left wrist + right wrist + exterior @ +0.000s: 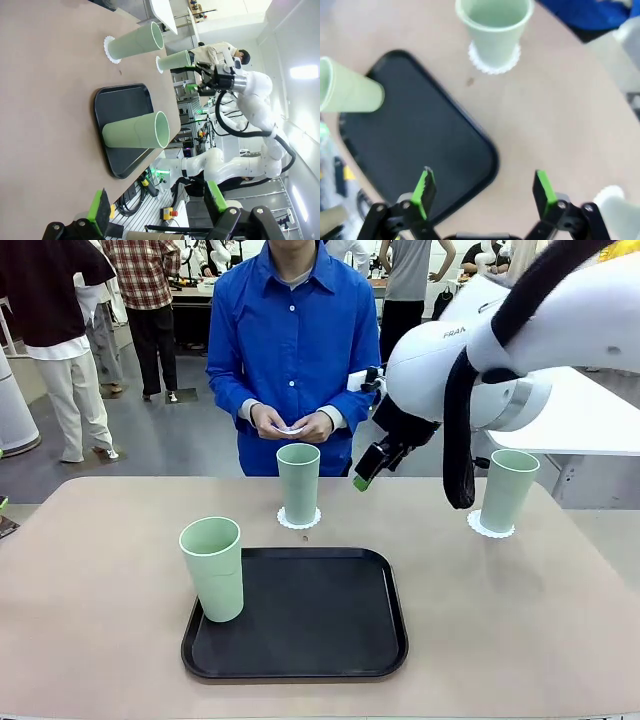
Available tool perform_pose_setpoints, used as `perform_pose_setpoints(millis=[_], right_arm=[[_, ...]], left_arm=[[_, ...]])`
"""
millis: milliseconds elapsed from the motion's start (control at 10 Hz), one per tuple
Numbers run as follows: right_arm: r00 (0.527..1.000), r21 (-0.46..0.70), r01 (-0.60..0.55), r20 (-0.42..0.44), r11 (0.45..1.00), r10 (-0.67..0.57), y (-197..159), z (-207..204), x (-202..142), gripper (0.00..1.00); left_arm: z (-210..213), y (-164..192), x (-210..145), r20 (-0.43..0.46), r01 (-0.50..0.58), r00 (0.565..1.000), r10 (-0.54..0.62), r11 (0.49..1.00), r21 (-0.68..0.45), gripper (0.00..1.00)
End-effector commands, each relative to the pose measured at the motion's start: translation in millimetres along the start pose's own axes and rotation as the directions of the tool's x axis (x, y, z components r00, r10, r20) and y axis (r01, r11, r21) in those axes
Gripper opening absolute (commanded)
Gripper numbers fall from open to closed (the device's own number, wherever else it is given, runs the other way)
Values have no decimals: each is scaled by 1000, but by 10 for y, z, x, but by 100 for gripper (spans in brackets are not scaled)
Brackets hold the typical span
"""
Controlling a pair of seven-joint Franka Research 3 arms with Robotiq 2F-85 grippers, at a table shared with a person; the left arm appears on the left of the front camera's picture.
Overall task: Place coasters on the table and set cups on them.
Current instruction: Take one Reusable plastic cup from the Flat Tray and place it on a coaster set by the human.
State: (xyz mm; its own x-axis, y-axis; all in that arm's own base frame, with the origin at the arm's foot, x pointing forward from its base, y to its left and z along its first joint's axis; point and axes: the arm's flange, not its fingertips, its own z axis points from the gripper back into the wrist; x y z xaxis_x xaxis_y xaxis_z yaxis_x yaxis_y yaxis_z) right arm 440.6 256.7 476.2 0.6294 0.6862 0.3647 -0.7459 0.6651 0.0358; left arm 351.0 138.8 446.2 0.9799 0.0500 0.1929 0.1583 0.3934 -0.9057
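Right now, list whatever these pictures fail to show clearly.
1. Front view: the small white thing in the person's hands, mostly covered by fingers.
2. Right wrist view: one cup, blurred and cut by the corner.
3. Front view: a dark speck beside the middle coaster, too small.

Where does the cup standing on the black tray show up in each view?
Front view: the cup left of centre, on the black tray's left side.
Left wrist view: mid-picture, rolled sideways, rim pointing right.
Right wrist view: upper left, at the edge.
Shared landmark: the black tray under it.
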Motion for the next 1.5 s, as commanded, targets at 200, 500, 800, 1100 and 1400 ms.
perform_pose_setpoints(millis=[200,500,800,1100,1400], right_arm=[[995,38,9,-102,999,-5,105,426,352,100],[998,51,-11,-68,999,14,284,473,280,100],[998,51,-11,-68,999,14,284,473,280,100],[998,51,-11,-68,999,14,284,473,280,100],[998,51,-11,-68,999,14,284,473,280,100]], left_arm=[[4,-12,-14,4,8,1000,-8,1000,-12,100],[4,-12,-14,4,8,1000,-8,1000,-12,100],[4,-12,-14,4,8,1000,-8,1000,-12,100],[4,-12,-14,4,8,1000,-8,1000,-12,100],[4,-12,-14,4,8,1000,-8,1000,-12,100]])
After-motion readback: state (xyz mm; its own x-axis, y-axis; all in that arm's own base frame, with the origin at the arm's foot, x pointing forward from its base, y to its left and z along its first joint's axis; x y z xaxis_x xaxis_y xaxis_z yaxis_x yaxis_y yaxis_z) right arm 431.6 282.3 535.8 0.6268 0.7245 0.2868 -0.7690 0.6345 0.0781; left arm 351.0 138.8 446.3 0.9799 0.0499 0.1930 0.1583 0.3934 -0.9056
